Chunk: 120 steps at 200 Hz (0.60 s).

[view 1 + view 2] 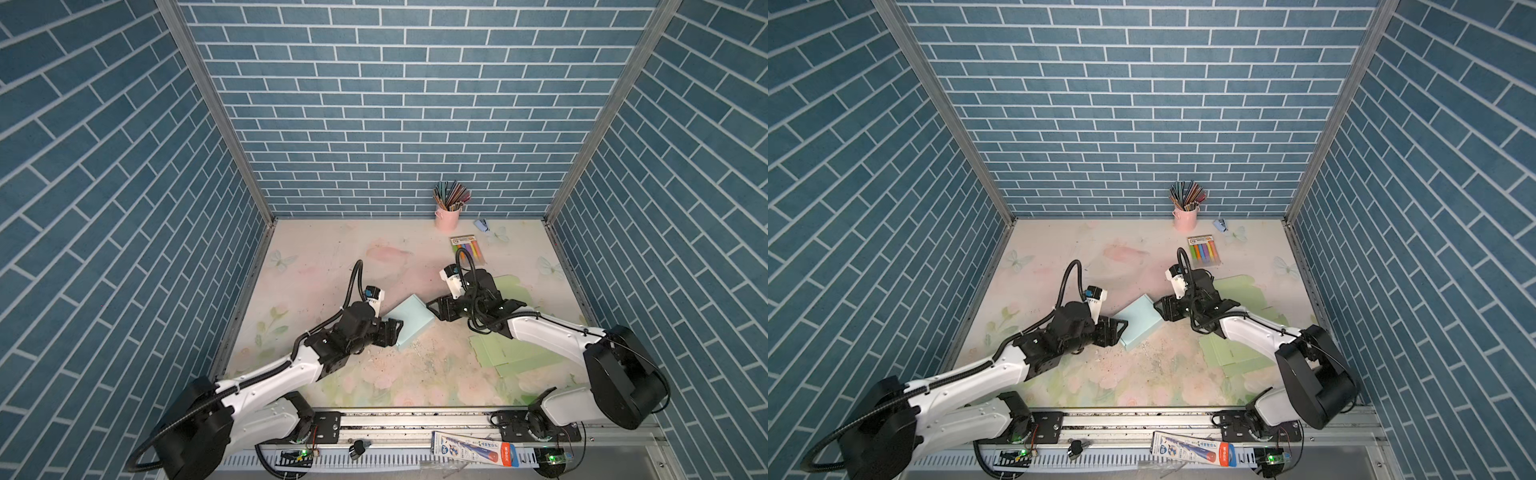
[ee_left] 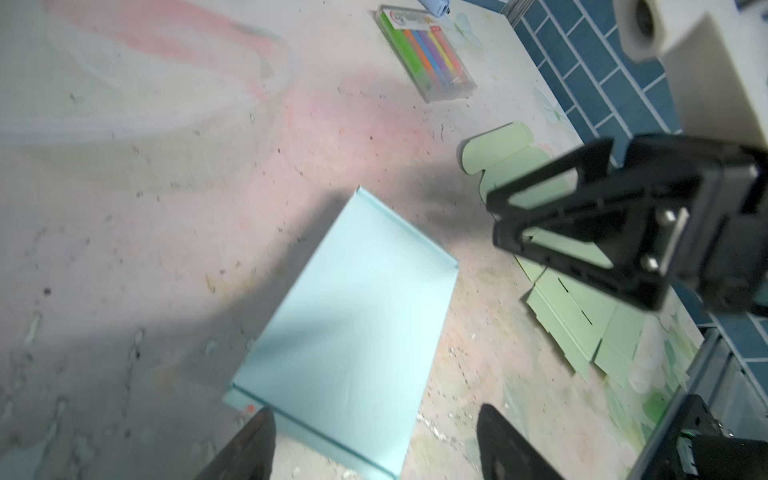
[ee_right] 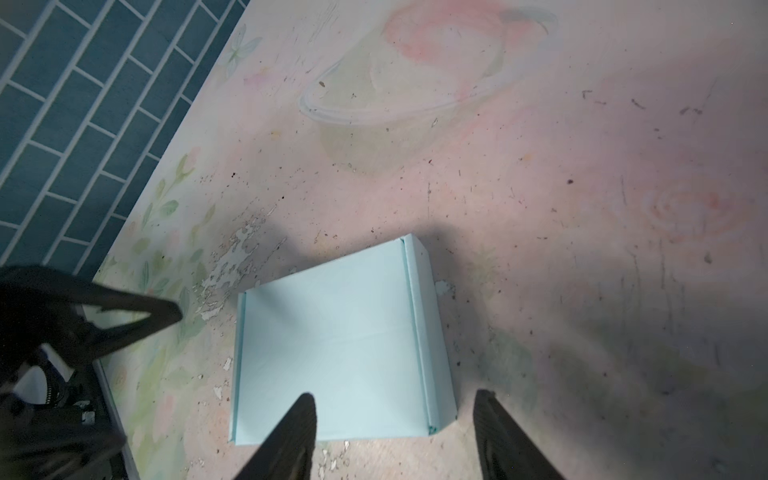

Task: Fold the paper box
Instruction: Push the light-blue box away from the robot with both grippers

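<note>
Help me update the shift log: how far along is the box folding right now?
Done, by the look of it: the light blue box lies closed and squared on the table. In hand: nothing. The left gripper and right gripper flank it with jaws open, neither gripping. Left: the flat green sheets lie unfolded; whether they belong to this job I cannot tell.
</note>
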Each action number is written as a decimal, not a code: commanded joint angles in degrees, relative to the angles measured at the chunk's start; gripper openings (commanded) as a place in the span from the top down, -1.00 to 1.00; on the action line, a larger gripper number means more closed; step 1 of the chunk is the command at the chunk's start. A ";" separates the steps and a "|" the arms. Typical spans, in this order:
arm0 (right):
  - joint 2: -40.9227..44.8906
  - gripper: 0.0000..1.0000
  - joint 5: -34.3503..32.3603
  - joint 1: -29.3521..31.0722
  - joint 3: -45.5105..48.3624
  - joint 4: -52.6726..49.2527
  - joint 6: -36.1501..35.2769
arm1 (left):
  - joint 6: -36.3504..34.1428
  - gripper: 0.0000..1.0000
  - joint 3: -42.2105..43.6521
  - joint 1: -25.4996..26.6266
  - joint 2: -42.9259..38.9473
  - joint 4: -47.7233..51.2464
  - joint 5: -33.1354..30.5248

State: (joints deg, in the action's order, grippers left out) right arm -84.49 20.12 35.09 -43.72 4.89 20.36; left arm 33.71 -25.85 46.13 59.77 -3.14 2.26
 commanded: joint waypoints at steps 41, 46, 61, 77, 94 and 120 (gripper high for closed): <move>-9.32 -0.25 5.71 -0.98 -4.99 -1.96 -3.25 | 12.52 -0.51 7.09 3.11 0.18 -7.45 -1.62; -9.52 -0.25 6.37 -0.94 -4.67 -1.23 -2.93 | 12.51 -0.51 7.14 3.05 1.26 -8.20 -1.65; -9.81 -0.25 7.66 -0.85 -3.88 0.16 -2.40 | 12.60 -0.51 7.51 3.14 3.97 -11.13 -1.01; -9.99 -0.24 8.90 -0.72 -2.76 1.54 -1.68 | 12.30 -0.50 7.39 2.79 6.55 -13.18 -0.15; -10.07 -0.22 9.49 -0.15 -1.92 2.72 -1.15 | 11.91 -0.47 7.09 2.22 8.51 -14.98 0.72; -10.02 -0.17 10.73 0.08 -0.28 4.78 0.00 | 11.56 -0.36 6.98 0.80 9.82 -16.93 1.76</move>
State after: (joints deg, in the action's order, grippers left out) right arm -94.04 28.23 34.63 -45.82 6.76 19.25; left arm 44.82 -18.83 48.21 68.86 -15.75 3.18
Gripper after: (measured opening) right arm 0.593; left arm 0.705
